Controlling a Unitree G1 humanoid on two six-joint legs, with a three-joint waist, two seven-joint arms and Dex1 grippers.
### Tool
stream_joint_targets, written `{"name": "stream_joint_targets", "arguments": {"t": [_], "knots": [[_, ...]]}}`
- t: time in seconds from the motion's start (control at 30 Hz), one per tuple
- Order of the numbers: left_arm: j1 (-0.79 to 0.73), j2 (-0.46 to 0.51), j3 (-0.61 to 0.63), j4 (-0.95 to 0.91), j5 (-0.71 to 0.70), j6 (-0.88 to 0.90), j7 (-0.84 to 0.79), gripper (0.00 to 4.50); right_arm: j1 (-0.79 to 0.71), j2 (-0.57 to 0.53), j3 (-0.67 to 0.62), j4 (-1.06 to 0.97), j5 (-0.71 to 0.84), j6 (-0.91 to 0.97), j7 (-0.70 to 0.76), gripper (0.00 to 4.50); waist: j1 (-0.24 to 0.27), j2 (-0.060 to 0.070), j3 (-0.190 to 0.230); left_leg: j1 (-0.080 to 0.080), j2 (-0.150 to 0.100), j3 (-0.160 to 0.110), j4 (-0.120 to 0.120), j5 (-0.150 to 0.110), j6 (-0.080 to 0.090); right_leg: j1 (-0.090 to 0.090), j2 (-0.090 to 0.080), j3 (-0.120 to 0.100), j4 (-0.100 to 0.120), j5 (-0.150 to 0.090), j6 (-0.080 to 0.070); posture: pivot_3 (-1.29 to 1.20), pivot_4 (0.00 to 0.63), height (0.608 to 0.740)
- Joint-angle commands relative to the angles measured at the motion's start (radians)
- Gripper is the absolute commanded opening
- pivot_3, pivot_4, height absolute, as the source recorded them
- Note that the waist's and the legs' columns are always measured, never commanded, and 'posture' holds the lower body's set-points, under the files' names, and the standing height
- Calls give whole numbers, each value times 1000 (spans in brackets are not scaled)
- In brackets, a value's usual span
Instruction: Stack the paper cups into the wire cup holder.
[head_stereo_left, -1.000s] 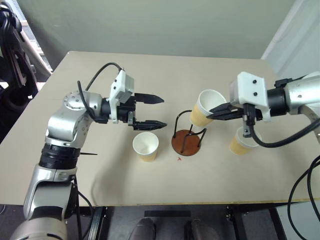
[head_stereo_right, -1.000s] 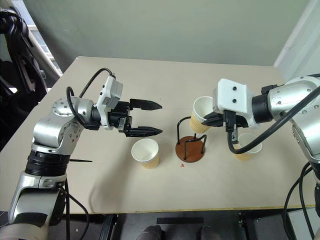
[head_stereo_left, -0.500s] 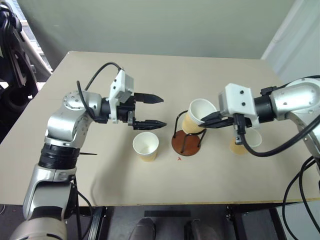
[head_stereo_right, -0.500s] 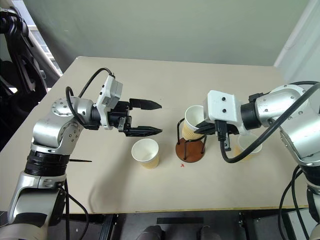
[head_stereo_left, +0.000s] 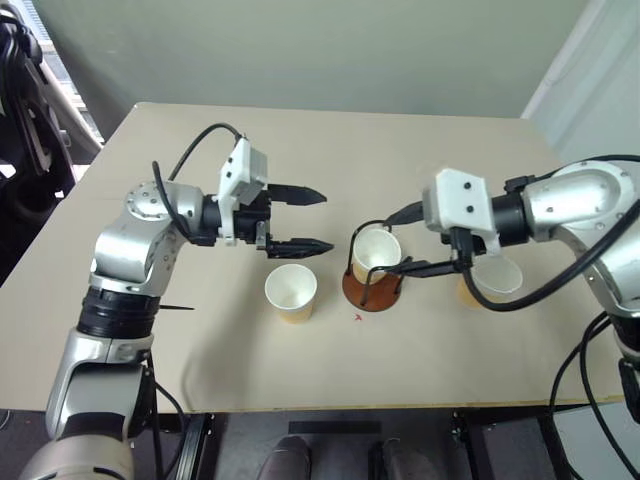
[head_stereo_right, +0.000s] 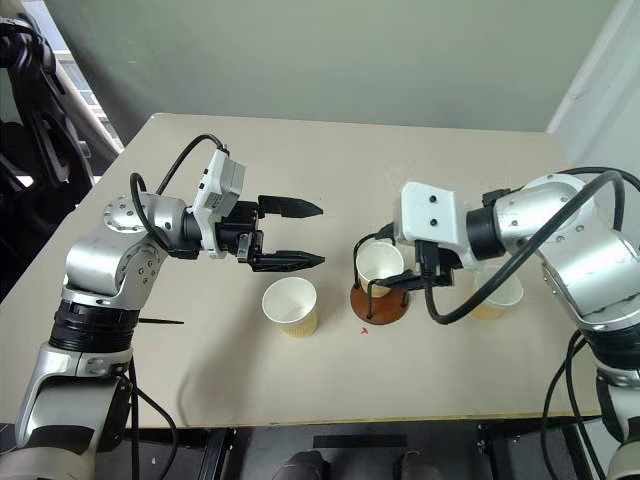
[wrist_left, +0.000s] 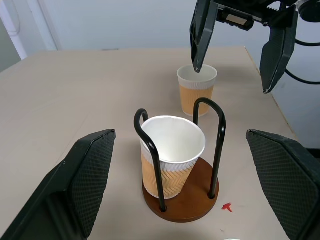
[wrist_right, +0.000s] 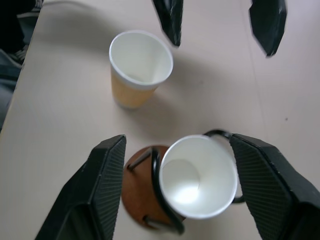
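while my left gripper hangs over the tan table at about nine o'clock from the wire cup holder, its two black fingers are spread wide with nothing between them, pointing across toward the holder. just below those fingertips, at roughly six o'clock from them, one paper cup stands upright on the table, mouth up, apart from the gripper and a little to the nine o'clock side of the holder's base. moving right, the holder's reddish-brown disc sits flat near the middle of the table, a small red mark on the surface at about seven o'clock from it. a second paper cup is down inside the black wire loops, upright, resting on the disc; my left wrist view shows it seated between the two loops. my right gripper is right there on the three o'clock side, fingers parted wide, one on either side of that cup and the loops; i can't see either finger pressing the cup, so i have hold of nothing. further right, at about three o'clock from the holder, the third paper cup stands upright on the table, partly behind my right arm's cable.
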Motion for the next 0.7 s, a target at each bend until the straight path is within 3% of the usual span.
{"name": "stream_joint_targets", "arguments": {"t": [0.03,0.17,0.43,0.53,0.7], "knots": [[-19,5,26,-10,-4,-11,-3,4500,-29,15,-51,-17,27,20,-25,3357,0,0,0,0,0,0,0,0,0,0,0,0,0,0,0,0,150,740],[-20,23,22,-16,2,-9,-17,4500,-43,43,-80,-19,66,54,-52,3357,0,0,0,0,0,0,0,0,0,0,0,0,0,0,0,0,150,740],[29,151,-5,-114,30,-25,-118,4500,-47,59,-169,-35,171,146,-101,3357,-7,0,0,0,0,0,-1,0,0,-1,0,0,-1,0,-1,0,150,740],[50,213,-42,-126,122,-124,-159,4500,-35,53,-181,-42,188,154,-113,3357,-7,0,0,0,0,-1,-1,0,0,-1,0,0,-1,-1,-1,0,150,740],[53,242,-57,-141,144,-157,-202,4500,-27,49,-188,-37,197,149,-129,3357,-7,0,0,0,0,-1,-1,0,0,-1,0,0,-1,-1,-1,0,150,740]]}}
